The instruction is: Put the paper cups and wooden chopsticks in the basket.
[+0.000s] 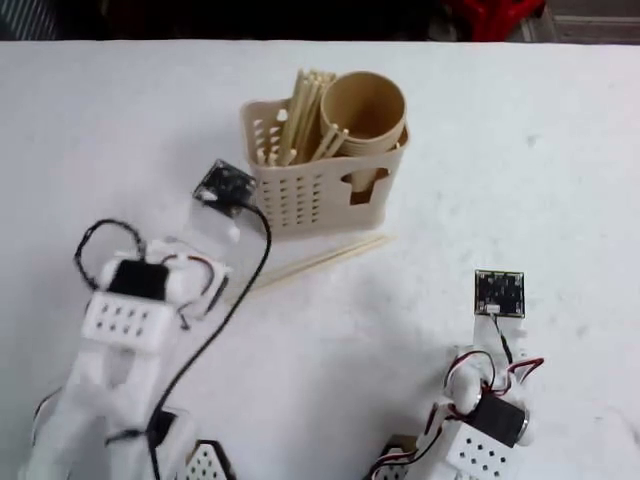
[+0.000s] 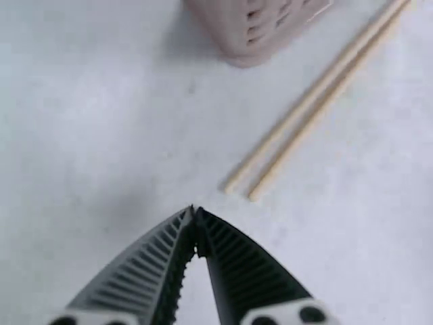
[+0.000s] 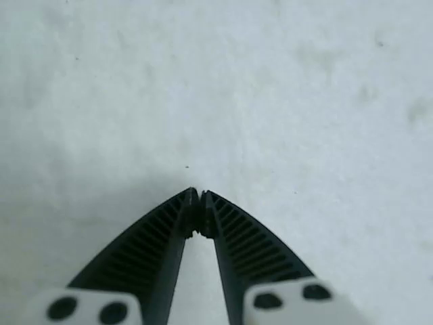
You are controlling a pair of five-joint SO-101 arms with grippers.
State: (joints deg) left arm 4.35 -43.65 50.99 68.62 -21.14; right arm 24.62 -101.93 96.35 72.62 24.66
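My worry here: on the tabletop (image 1: 520, 150), right in front of the basket (image 1: 320, 195), the loose chopsticks (image 1: 320, 260) lie flat. A sloppy pinch could roll them apart, grab just one, or shove the basket.

Count: one basket, what looks like two nested paper cups (image 1: 362, 105) in it, plus a chopstick bundle (image 1: 300, 110) I can't count, and two loose ones. The left gripper (image 2: 196, 213), near their tips, and the right gripper (image 3: 196, 196) are both pressed together and empty.

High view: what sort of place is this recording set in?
Probably a robot test bench: a plain white table, two small arms with exposed wiring, and a basket holding paper cups and chopsticks.
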